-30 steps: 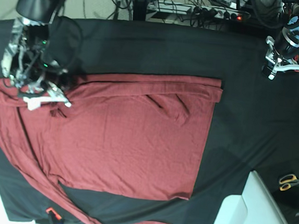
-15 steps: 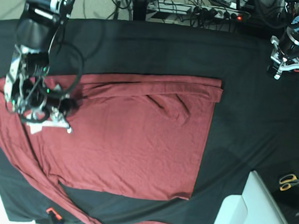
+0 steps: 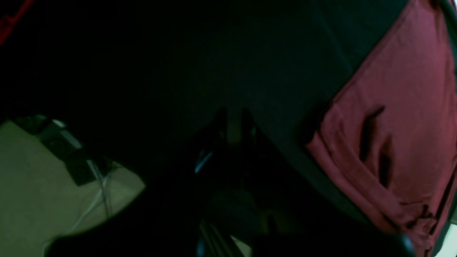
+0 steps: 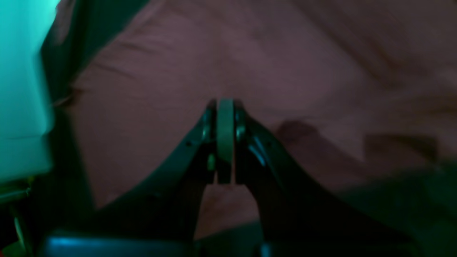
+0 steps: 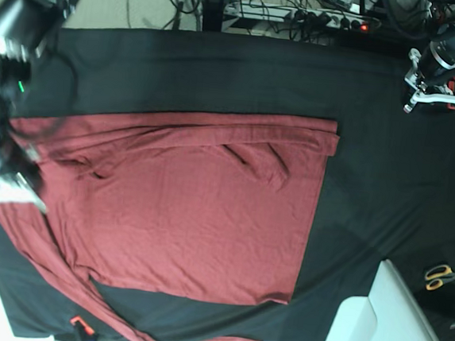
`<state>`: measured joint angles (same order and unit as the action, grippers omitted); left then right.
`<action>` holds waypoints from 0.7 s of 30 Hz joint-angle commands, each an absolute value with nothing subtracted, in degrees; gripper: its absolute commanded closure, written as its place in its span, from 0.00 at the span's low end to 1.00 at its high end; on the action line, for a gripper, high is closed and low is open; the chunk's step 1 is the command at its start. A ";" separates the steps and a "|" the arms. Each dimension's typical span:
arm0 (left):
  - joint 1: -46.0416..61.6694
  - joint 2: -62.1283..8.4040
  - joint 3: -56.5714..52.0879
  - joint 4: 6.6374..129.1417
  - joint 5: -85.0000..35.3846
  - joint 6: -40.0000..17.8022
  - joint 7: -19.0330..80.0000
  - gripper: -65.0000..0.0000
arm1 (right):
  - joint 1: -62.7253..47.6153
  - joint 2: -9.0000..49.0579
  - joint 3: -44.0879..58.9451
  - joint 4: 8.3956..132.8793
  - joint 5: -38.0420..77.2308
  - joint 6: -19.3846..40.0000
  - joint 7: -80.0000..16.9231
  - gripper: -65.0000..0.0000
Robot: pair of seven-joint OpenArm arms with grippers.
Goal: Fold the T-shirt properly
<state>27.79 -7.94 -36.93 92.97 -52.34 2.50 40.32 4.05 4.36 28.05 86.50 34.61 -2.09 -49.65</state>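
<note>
Over the T-shirt (image 5: pixel 184 207), the closed right tool (image 4: pixel 225 107), empty.

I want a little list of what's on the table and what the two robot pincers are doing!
shirt: red T-shirt, spread mostly flat on the black cloth, wrinkled
right pincer: shut, over the shirt's edge, no fabric visibly pinched
left pincer: shut, off the shirt, over the black cloth at the far corner
scissors: beside the table, untouched
</note>
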 commanded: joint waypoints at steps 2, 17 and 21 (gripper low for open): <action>27.91 -8.66 -36.44 94.11 -52.97 1.71 39.78 1.00 | 2.33 4.09 33.63 88.84 35.56 -1.54 -47.43 0.99; 26.51 -4.62 -33.45 88.13 -53.14 -15.16 39.78 0.00 | 2.07 11.65 68.97 62.64 51.82 26.95 -56.84 0.09; 26.33 -3.74 -33.27 87.43 -53.14 -15.16 39.78 0.02 | 2.59 13.67 68.79 56.66 51.65 27.38 -52.97 0.13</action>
<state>26.35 -3.64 -33.17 86.72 -52.25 -14.79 40.36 1.93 12.36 68.79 55.66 50.30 26.89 -53.58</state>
